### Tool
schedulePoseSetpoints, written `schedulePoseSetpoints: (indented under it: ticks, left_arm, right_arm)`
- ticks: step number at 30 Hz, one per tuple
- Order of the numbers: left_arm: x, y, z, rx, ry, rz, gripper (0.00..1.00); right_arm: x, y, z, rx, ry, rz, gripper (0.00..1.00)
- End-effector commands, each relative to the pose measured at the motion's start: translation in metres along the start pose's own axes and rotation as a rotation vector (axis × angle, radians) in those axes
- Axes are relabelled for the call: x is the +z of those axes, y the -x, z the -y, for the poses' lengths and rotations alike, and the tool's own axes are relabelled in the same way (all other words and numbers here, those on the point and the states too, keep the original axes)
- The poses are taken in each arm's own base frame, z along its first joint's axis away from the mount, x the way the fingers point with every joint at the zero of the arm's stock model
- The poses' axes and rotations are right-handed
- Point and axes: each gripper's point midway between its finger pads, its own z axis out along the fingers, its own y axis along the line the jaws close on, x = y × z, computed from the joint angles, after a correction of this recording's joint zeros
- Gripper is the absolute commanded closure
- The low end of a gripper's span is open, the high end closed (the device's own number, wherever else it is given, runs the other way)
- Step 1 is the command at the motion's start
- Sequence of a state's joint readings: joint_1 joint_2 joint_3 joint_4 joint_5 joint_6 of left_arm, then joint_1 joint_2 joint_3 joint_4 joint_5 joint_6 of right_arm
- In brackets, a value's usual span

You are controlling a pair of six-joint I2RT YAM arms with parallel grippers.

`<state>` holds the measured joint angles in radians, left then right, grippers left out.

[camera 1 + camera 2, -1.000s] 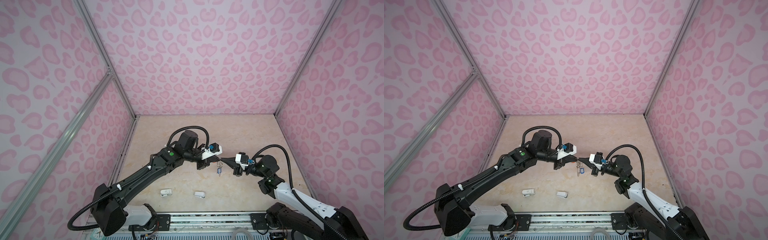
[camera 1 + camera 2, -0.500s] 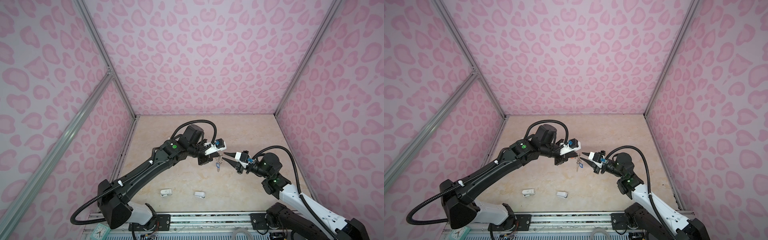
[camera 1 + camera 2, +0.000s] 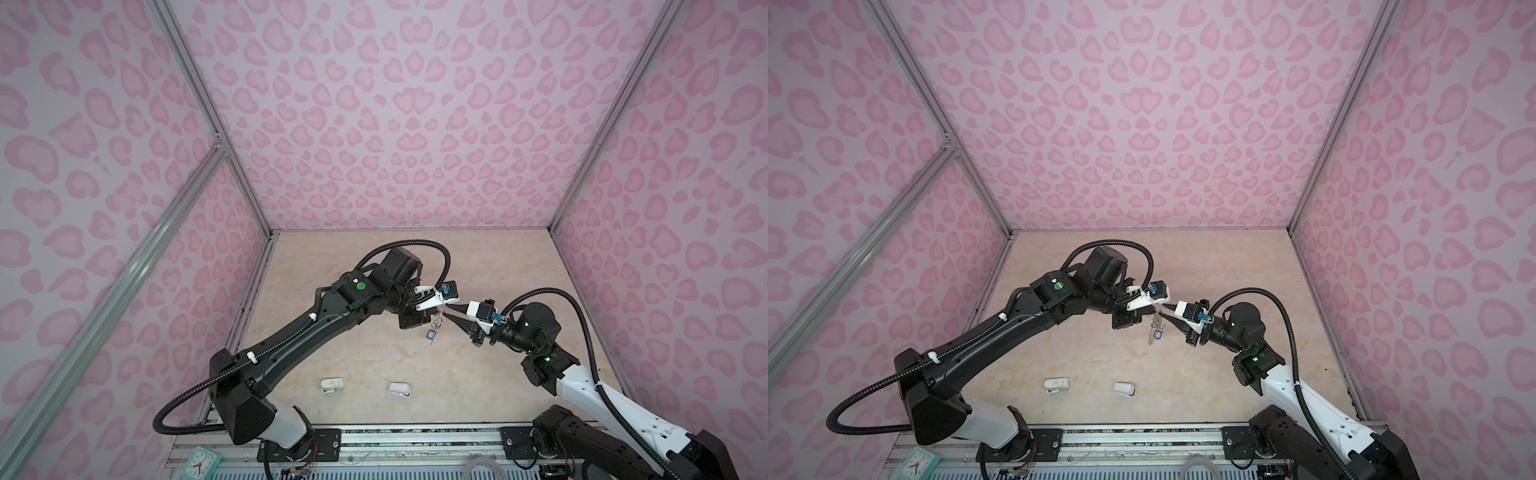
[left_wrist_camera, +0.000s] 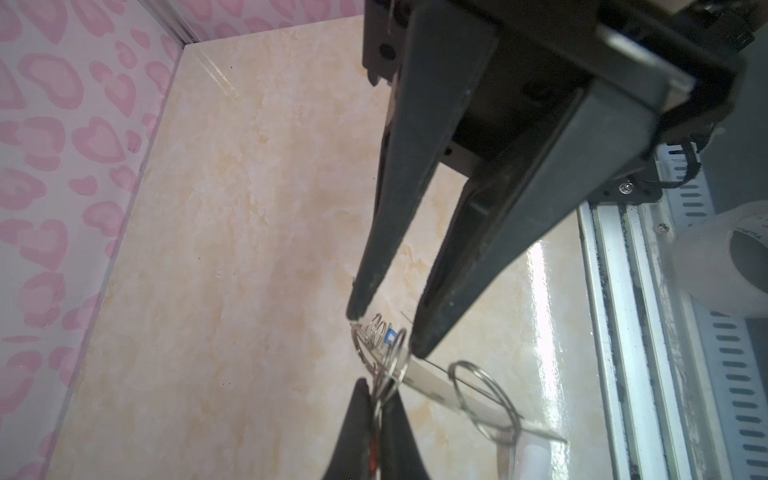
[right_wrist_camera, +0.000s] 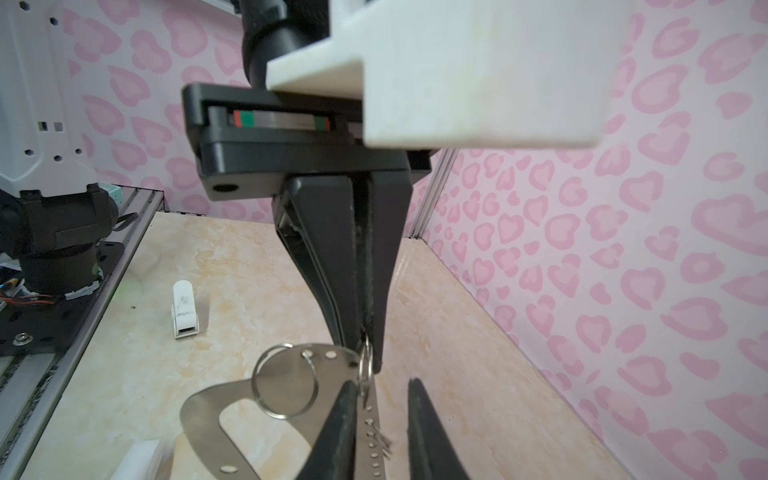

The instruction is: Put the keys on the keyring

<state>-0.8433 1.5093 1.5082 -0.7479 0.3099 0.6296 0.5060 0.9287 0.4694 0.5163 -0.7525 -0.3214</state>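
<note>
The keyring, a flat grey metal plate with a large wire ring, hangs in mid-air above the table. My left gripper is shut on it at a small ring on its straight edge; a bit of red shows between the fingers. A key with a blue tag dangles below the keyring in both top views. My right gripper is open, its tips on either side of the plate's straight edge, holding nothing. In both top views the two grippers meet tip to tip.
Two small white plastic objects lie on the marble-look tabletop near the front. Pink patterned walls close three sides. A metal rail runs along the front, with a small clock at its left.
My right gripper has gone from shut to open. The left arm has carried the keyring slightly towards the back, and the right gripper has followed.
</note>
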Motion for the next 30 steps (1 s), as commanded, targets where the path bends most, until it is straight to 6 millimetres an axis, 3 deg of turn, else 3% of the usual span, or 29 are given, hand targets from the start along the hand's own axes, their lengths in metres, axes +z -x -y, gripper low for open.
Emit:
schedulePoseSetpoints:
  ticks: [1, 13, 21, 30]
  left_arm:
    - [0.001, 0.001, -0.002, 0.009, 0.003, -0.013, 0.97]
    - [0.003, 0.003, -0.001, 0.024, -0.001, -0.029, 0.97]
    - [0.002, 0.002, -0.002, 0.025, 0.008, -0.032, 0.97]
    - [0.002, 0.001, 0.000, 0.025, 0.002, -0.027, 0.97]
  right_arm:
    - [0.002, 0.004, -0.001, 0.004, 0.011, 0.016, 0.78]
    - [0.005, -0.007, 0.001, 0.019, 0.016, -0.028, 0.86]
    - [0.001, -0.017, 0.005, 0.036, -0.024, -0.075, 0.79]
    - [0.003, -0.014, 0.004, 0.057, -0.004, -0.056, 0.83]
